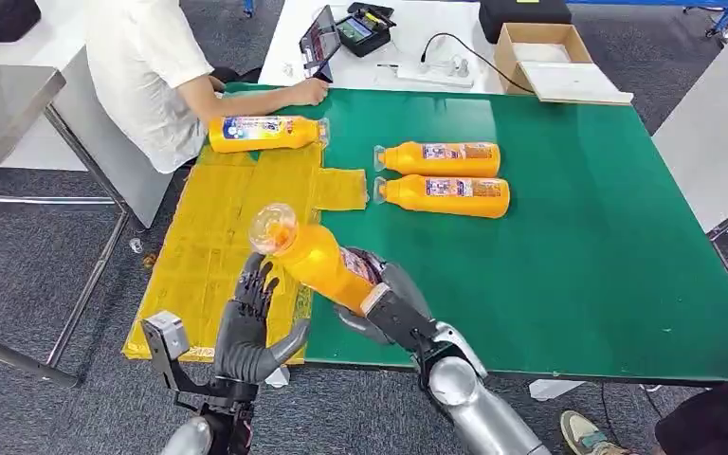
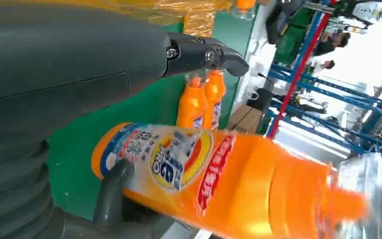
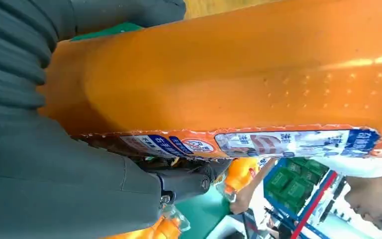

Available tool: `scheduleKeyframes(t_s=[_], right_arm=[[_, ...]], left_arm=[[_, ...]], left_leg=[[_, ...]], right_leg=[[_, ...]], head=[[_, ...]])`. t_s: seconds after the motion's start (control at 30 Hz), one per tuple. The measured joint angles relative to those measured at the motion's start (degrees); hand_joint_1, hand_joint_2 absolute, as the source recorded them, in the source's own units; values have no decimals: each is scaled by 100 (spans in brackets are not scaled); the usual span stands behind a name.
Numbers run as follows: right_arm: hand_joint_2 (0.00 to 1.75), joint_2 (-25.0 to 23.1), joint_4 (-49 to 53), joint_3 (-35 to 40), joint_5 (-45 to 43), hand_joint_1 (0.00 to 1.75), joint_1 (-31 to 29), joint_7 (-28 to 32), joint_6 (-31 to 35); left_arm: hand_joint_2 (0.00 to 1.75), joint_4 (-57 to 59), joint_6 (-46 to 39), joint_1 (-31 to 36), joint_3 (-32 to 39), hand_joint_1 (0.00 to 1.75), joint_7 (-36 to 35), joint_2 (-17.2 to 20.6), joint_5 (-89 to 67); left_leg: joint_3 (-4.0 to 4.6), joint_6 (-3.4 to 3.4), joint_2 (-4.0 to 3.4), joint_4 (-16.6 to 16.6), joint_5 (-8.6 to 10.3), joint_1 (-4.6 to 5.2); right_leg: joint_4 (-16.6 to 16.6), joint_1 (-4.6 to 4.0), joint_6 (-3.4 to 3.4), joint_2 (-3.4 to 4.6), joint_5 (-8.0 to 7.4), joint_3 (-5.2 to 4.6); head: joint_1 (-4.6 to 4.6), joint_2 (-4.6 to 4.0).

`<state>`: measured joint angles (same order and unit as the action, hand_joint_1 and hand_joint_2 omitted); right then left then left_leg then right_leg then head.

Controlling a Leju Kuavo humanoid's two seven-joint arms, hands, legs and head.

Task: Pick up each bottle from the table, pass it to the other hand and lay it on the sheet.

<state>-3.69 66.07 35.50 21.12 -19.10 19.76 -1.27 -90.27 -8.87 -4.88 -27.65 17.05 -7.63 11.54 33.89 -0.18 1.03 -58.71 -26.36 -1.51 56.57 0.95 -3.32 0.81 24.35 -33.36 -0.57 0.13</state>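
Note:
My right hand (image 1: 389,308) grips the lower body of an orange bottle (image 1: 320,261) and holds it tilted above the table's front edge, its clear cap up and to the left. The right wrist view shows that bottle (image 3: 229,74) close up against my right hand (image 3: 54,189). My left hand (image 1: 251,322) sits just left of and below the bottle, fingers spread. In the left wrist view the bottle (image 2: 219,174) lies between the thumb and the straight fingers (image 2: 204,55), not clasped. Two more bottles (image 1: 441,158) (image 1: 445,194) lie on the green table (image 1: 607,237). Another bottle (image 1: 265,133) lies at the far edge of the yellow sheet (image 1: 209,237).
A person in a white shirt (image 1: 142,66) sits at the far left corner, one hand (image 1: 308,91) on the table. Behind the table are a tablet (image 1: 320,38), a power strip (image 1: 436,71) and a cardboard box (image 1: 550,62). A grey table (image 1: 0,104) stands left.

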Motion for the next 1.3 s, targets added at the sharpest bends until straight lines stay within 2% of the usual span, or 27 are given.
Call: scheduleKeyframes(t_s=[0.33, 0.8, 1.27, 1.3], right_arm=[[175, -9, -122, 131, 131, 175, -199, -17, 9], [175, -61, 114, 360, -315, 175, -223, 376, -227], [175, -98, 175, 634, -509, 175, -226, 492, -380], [175, -98, 175, 651, -523, 175, -232, 492, -380]], left_arm=[[175, 0, 50, 35, -24, 0, 18, -2, -85], [175, 120, 336, 308, -37, 0, 101, -81, 102], [175, 127, 424, 366, -35, 0, 173, -160, 417], [175, 127, 435, 371, -35, 175, 181, -160, 468]], left_leg=[[1, 0, 0, 0, 0, 0], [2, 0, 0, 0, 0, 0], [4, 0, 0, 0, 0, 0], [4, 0, 0, 0, 0, 0]], right_leg=[[0, 0, 0, 0, 0, -2], [0, 0, 0, 0, 0, -4], [0, 0, 0, 0, 0, -5], [0, 0, 0, 0, 0, -5]], head=[[0, 0], [0, 0], [2, 0], [0, 0]])
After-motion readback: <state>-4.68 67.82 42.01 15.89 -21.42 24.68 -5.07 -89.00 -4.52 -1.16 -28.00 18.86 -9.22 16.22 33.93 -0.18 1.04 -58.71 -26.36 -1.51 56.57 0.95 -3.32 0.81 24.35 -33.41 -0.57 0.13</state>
